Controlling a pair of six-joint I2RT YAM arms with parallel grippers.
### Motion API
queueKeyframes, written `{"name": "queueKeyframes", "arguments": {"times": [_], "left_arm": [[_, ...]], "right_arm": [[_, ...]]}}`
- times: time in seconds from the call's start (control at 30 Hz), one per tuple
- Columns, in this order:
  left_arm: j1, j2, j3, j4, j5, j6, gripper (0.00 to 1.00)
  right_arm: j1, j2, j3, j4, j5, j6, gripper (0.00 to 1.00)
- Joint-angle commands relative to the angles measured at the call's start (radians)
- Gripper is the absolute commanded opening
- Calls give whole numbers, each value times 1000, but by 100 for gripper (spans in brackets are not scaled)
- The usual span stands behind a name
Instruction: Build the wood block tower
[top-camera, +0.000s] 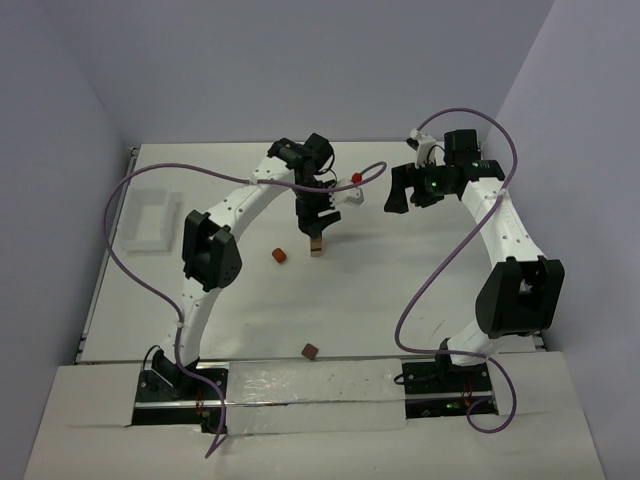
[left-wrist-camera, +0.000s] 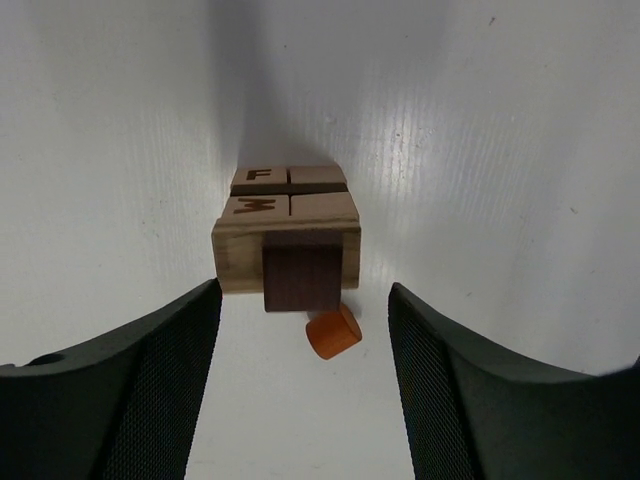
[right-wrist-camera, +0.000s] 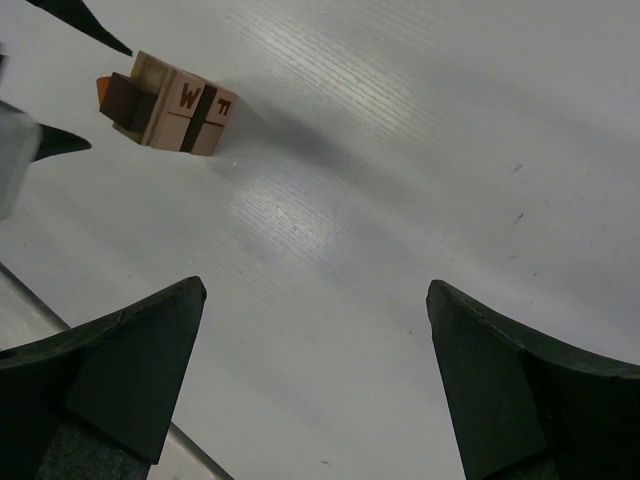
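Observation:
The tower (left-wrist-camera: 287, 225) is a short stack of pale tan wood blocks, lettered W and F on their faces, with a dark brown block (left-wrist-camera: 302, 281) on top. My left gripper (left-wrist-camera: 305, 320) hangs right over it, open, with a gap on each side of the dark block. From above, the tower (top-camera: 317, 246) shows just under the left gripper (top-camera: 313, 225). A small orange round piece (left-wrist-camera: 333, 331) lies on the table beside the tower's foot. My right gripper (right-wrist-camera: 315, 290) is open and empty, off to the right of the tower (right-wrist-camera: 172, 102).
The same orange piece (top-camera: 279, 256) lies left of the tower, and a loose dark brown block (top-camera: 310, 351) lies near the front edge. A white tray (top-camera: 150, 222) sits at the far left. My right gripper (top-camera: 407, 198) hovers at the back right.

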Motion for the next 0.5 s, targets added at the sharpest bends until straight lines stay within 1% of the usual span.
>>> {"name": "queueKeyframes", "arguments": {"times": [0.0, 0.1, 0.17, 0.23, 0.27, 0.3, 0.33, 0.37, 0.43, 0.47], "left_arm": [[-4, -188, 5, -31, 56, 5, 74], [12, -335, -30, 9, 108, -40, 77], [42, -437, -72, 76, 137, -87, 79], [97, -545, -133, 164, 197, -131, 87], [133, -588, -171, 219, 229, -214, 99], [226, -680, -272, 293, 332, -271, 99], [307, -757, -367, 375, 404, -338, 99], [372, -818, -455, 465, 438, -420, 99], [474, -910, -609, 623, 422, -565, 99], [507, -940, -661, 672, 404, -618, 99]], "right_arm": [[-7, -4, 45, -11, -34, -15, 100], [-7, -27, 29, -3, -49, -24, 100], [-5, -46, 15, 2, -69, -32, 100], [5, -66, 1, 0, -91, -50, 100], [15, -83, -9, -3, -98, -68, 100], [48, -95, -21, -9, -106, -87, 99], [85, -107, -34, -15, -103, -106, 97], [126, -118, -49, -22, -86, -124, 95], [203, -132, -89, -38, -44, -159, 93], [272, -137, -110, -40, -5, -169, 92]]}}
